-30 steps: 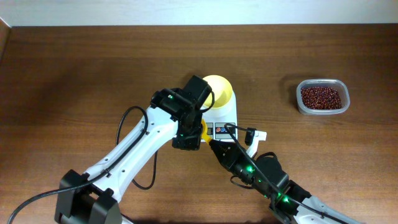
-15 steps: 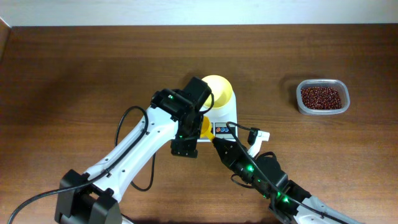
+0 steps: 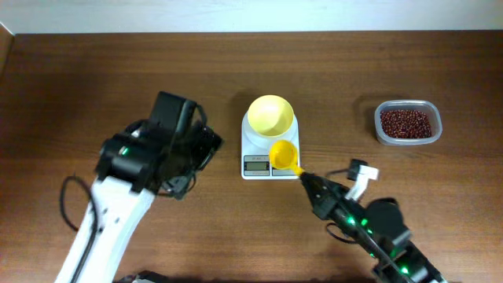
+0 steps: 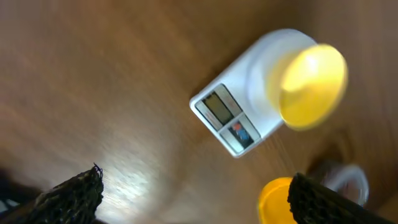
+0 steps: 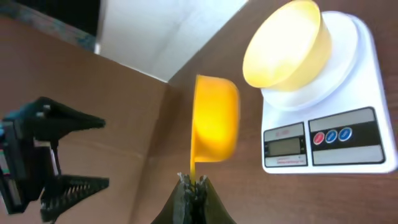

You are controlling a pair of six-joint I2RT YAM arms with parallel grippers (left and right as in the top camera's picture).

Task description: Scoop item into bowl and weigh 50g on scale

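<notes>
The yellow bowl (image 3: 271, 115) stands empty on the round platform of the white scale (image 3: 255, 147). My right gripper (image 3: 305, 179) is shut on the handle of a small yellow-orange scoop (image 3: 283, 155), whose empty cup hangs over the scale's front right corner. The right wrist view shows the scoop (image 5: 214, 121) left of the bowl (image 5: 289, 46) and scale (image 5: 348, 124), with the right gripper (image 5: 193, 182) pinching its thin handle. My left gripper (image 3: 206, 153) is open and empty, well left of the scale. Its view shows the scale (image 4: 239, 118), bowl (image 4: 311, 84) and scoop (image 4: 273, 202). The beans (image 3: 405, 123) lie far right.
The beans fill a clear rounded-rectangle container (image 3: 381, 135) at the right, about a scale's width from the scale. The left gripper (image 5: 62, 155) shows open at the left edge of the right wrist view. A pale wall runs along the table's far edge.
My left gripper has opened and swung away to the left from the scale's front. The scoop has passed from my left gripper to my right gripper, which has shifted slightly right.
</notes>
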